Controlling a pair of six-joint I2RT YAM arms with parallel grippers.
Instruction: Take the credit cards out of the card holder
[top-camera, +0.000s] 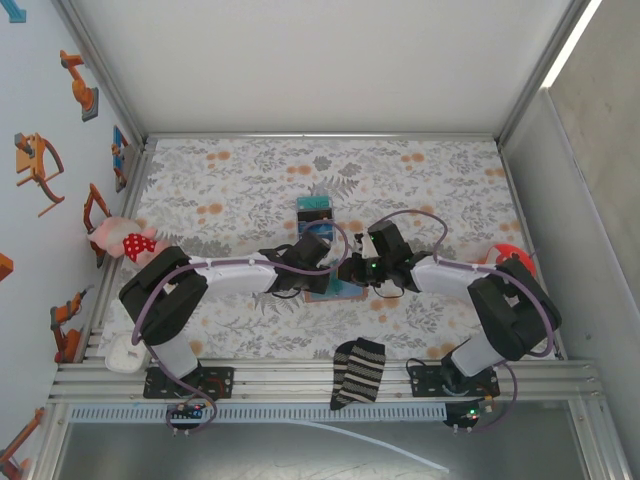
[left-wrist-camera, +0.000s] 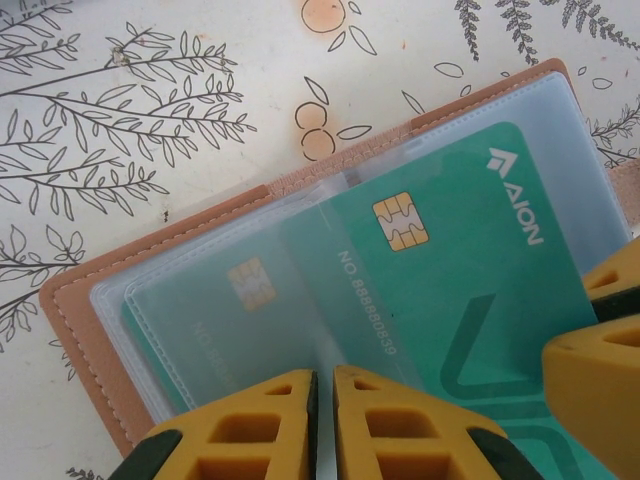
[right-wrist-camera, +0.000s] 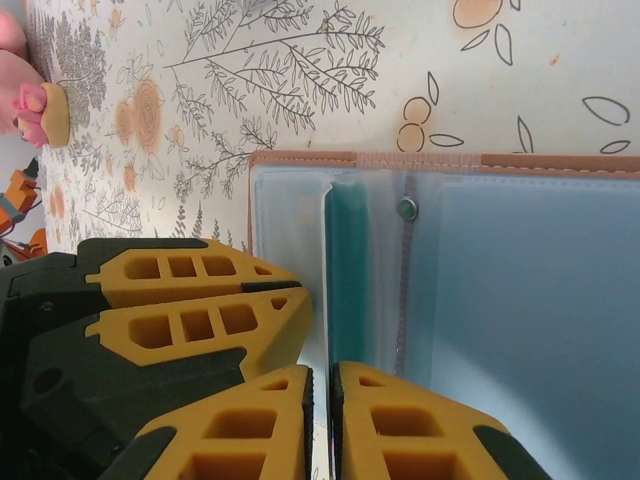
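Note:
The tan card holder lies open on the flowered cloth, its clear sleeves facing up. A green credit card with a gold chip sticks out of a sleeve at a slant, and a second card shows dimly inside another sleeve. My left gripper is pinched on the near edge of the clear sleeve. My right gripper is part open around a thin sheet seen edge-on, apparently the green card, with its fingers at that card's corner. From above, both grippers meet over the holder. A teal card edge shows inside the holder.
A blue-teal-black boxy object stands just behind the holder. A striped sock lies near the front rail. A pink plush sits at the left wall, a red thing at the right, and a white object at the front left.

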